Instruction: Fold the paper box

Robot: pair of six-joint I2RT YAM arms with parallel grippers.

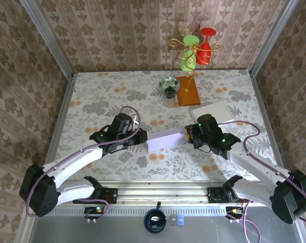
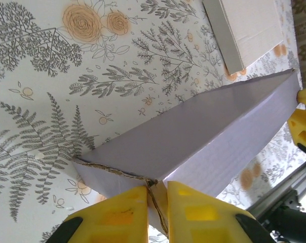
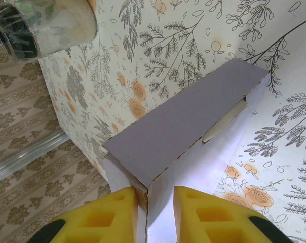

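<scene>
Paper box point(image 1: 166, 139) toward the near edge of the table point(image 1: 92, 96): my left gripper point(image 2: 157, 195) clamps one end, my right gripper point(image 3: 155, 200) is at the opposite end, jaws part open

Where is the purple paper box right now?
Top view: the paper box is near the table's middle, its ends at the left gripper and the right gripper.

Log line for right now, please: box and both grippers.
paper box: long, spanning between both arms | left gripper: jaws shut on its left end | right gripper: jaws part open around its right end
</scene>
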